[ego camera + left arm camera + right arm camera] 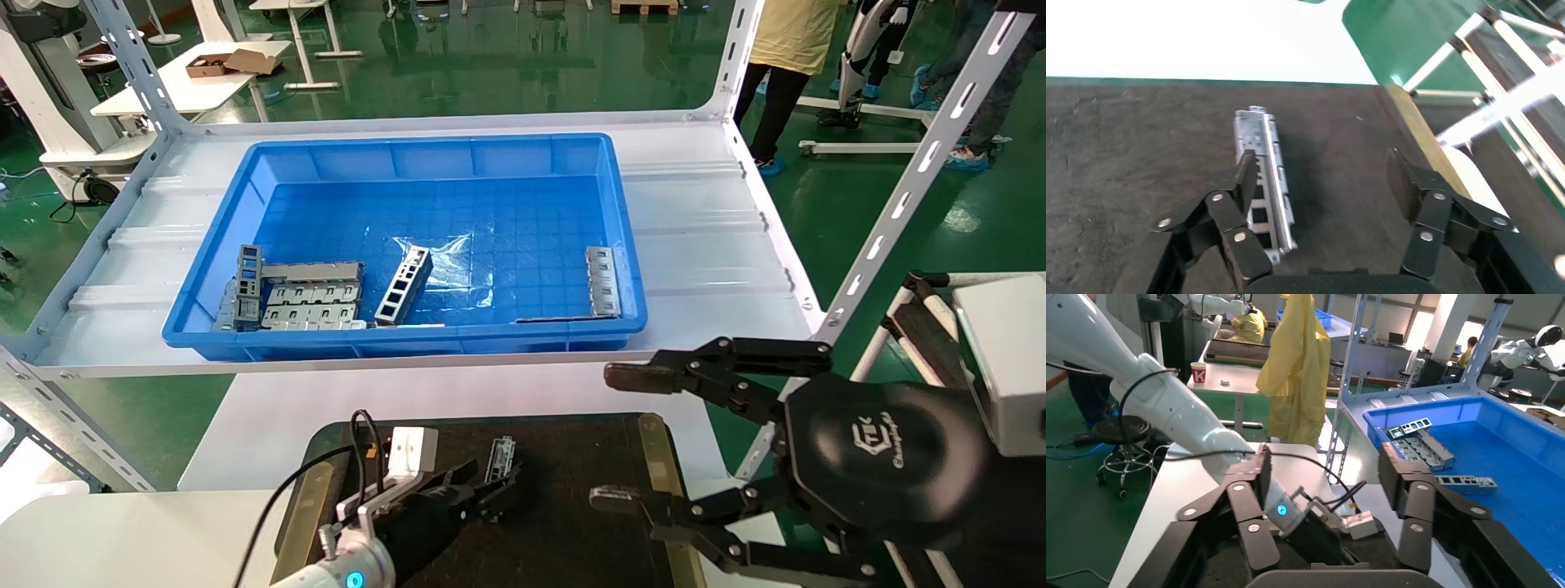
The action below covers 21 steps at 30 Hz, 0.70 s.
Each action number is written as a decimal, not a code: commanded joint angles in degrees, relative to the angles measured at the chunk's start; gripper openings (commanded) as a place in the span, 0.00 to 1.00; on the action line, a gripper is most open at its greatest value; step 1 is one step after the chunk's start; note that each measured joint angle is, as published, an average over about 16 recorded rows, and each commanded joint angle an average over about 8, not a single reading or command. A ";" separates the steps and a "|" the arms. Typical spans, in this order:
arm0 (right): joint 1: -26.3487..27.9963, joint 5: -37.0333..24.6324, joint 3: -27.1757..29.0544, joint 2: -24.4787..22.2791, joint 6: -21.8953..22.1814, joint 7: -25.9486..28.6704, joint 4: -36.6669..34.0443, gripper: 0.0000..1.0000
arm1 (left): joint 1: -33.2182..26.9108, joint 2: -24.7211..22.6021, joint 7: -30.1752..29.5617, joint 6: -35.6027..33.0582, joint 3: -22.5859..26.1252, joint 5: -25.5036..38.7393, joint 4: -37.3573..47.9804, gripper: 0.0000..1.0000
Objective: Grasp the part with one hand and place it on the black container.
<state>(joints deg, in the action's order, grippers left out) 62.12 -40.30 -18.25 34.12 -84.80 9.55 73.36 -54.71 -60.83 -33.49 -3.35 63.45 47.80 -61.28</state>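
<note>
Since the part (1264, 177) already lies flat on the felt floor of the black container (564, 523), what is left of this step, as we judge it, is a clean withdrawal: we would lift the left tool (1321, 177) straight up before swinging it away, so that the finger (1243, 177) touching or nearly touching the strip's long edge does not drag or tip it. In the left wrist view the tool's fingers stand wide apart and hold nothing; the strip sits against the inner face of one finger, with clear felt between it and the other. In the head view the left arm reaches in low from the near left, its tool pointing toward the far right over the container, the part just beyond its fingertips near the middle of the container's far half. The right tool (621, 441) hangs at the near right, above the container's right brass edge, fingers spread wide and empty, pointing left. On the shelf beyond, the blue bin (409, 151) holds more grey metal pieces; we would keep both arms clear of it.
</note>
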 commanded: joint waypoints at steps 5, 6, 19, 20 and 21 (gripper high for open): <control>0.00 0.01 -0.01 0.00 0.00 -0.01 0.00 1.00 | -0.59 6.07 2.28 -8.15 -0.86 1.13 -5.49 1.00; 0.00 0.01 -0.01 -0.01 0.01 -0.01 0.00 1.00 | -0.75 6.95 2.75 -9.79 -1.16 1.11 -6.09 1.00; 0.01 0.03 -0.04 -0.02 0.02 -0.02 0.00 1.00 | -4.40 14.59 11.56 -30.67 -6.24 -1.41 -7.52 1.00; 0.01 0.03 -0.04 -0.02 0.02 -0.02 0.00 1.00 | -4.65 14.87 12.35 -31.92 -6.69 -1.76 -7.33 1.00; 0.01 0.03 -0.04 -0.02 0.02 -0.02 0.00 1.00 | -4.89 15.13 13.14 -33.15 -7.15 -2.13 -7.09 1.00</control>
<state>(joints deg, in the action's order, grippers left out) 62.13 -40.27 -18.30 34.10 -84.78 9.53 73.36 -59.46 -45.89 -20.44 -36.18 56.40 45.64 -68.26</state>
